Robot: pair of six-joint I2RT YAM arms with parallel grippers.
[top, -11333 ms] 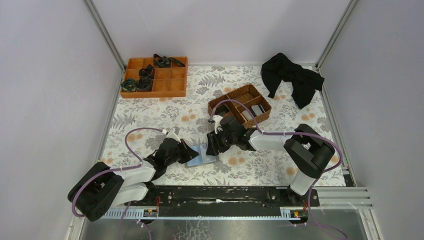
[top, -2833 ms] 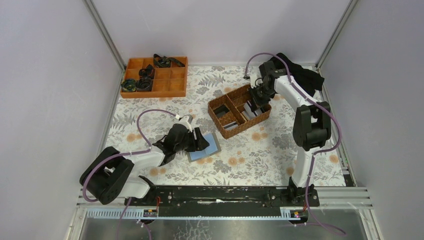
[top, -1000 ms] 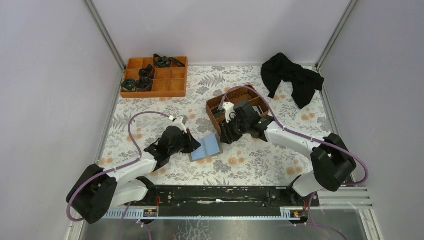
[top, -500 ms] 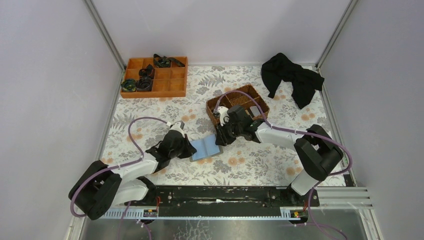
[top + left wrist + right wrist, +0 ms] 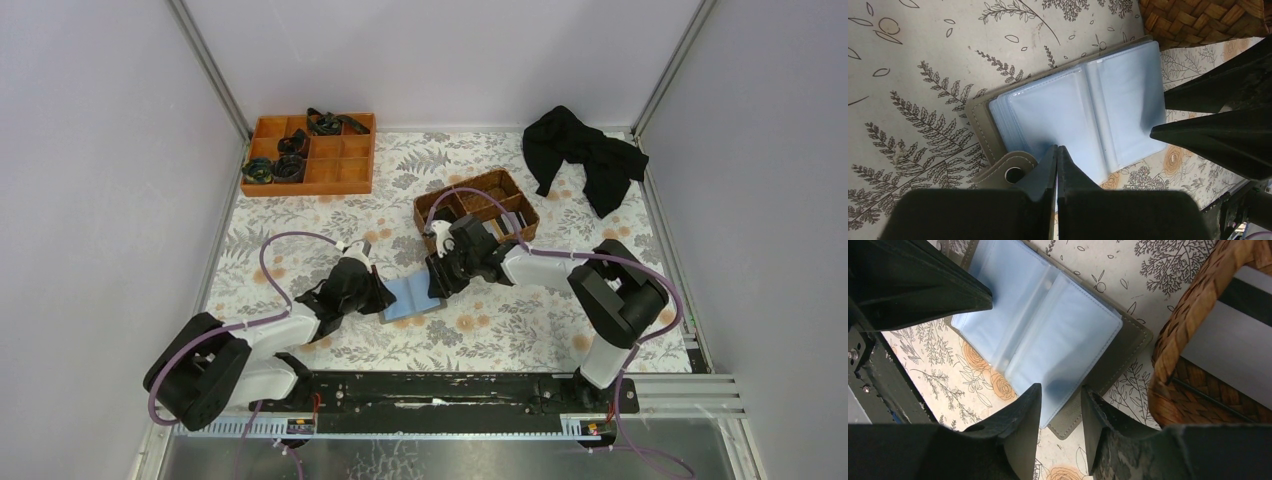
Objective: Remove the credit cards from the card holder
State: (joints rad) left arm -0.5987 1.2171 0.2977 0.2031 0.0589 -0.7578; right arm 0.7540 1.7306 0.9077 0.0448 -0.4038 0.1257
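The holder (image 5: 410,298) lay open on the worktop (image 5: 300,230), just beside the basket (image 5: 455,192). The left fingers (image 5: 1043,175) were pressed together, tips on the holder's edge. The right fingers (image 5: 1023,410) stood spread astride the opposite sleeve's edge. Cards (image 5: 1218,330) lay in the basket.

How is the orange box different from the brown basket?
The orange divided tray has smooth walls and many small compartments, some with black coils; the brown woven wicker basket has fewer, bigger ones holding flat cards. The tray sits far left, the basket mid-table. Both have compartments.
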